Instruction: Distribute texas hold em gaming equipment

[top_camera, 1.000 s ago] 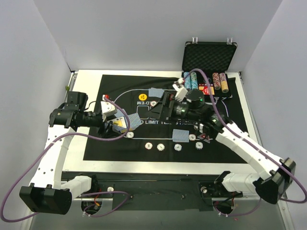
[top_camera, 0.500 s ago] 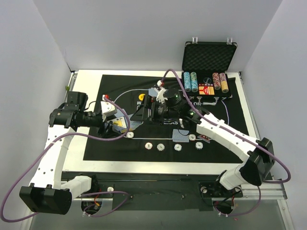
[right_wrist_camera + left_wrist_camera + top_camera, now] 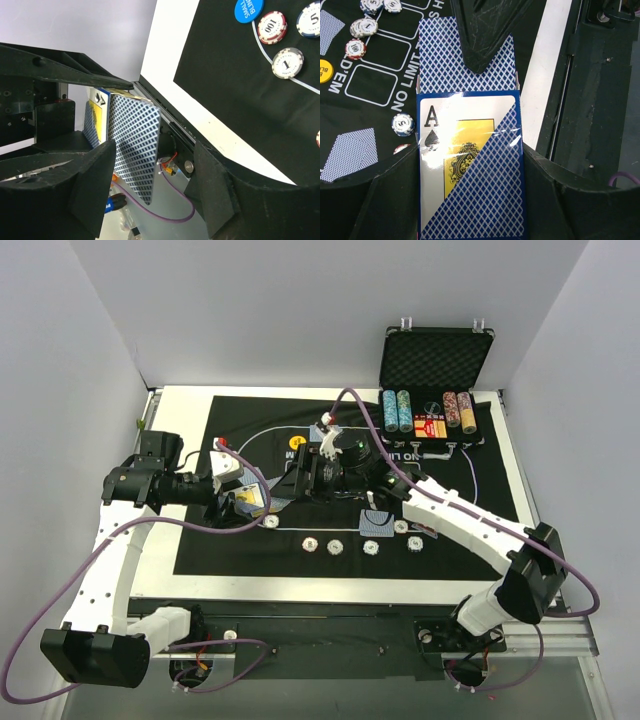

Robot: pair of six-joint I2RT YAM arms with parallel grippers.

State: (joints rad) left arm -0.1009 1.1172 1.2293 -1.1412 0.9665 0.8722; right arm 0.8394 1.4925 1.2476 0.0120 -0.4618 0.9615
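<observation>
Left jaws were pressed together on a blue-bordered pack of playing cards (image 3: 470, 170), its ace-of-spades face up between them. Right jaws stood spread, one to either side of a single blue diamond-backed card (image 3: 135, 145) that stuck out of the pack's far end. One dark finger (image 3: 482, 35) lay over that card's back, though whether it touched could not be told.

Both arms met over the left half of the white counter (image 3: 190, 580). A black felt mat with white printing (image 3: 220, 550) covered most of the counter. At the far right corner stood an open black foam-lined case (image 3: 435, 355), with upright rows of blue chips (image 3: 398, 410) and red and tan chips (image 3: 458, 410) at its front.

On the mat, a face-down card (image 3: 372, 523) lay near the middle, and the left wrist view showed another face-down card (image 3: 352, 150) beside the pack. A loose row of striped-edge poker chips (image 3: 336, 546) ran along the near side of the mat, well apart from one another. A round blue button disc (image 3: 248, 9) sat just beside a red-edged chip (image 3: 272, 27), and a yellow button disc (image 3: 295, 442) lay near the far side of the mat.
</observation>
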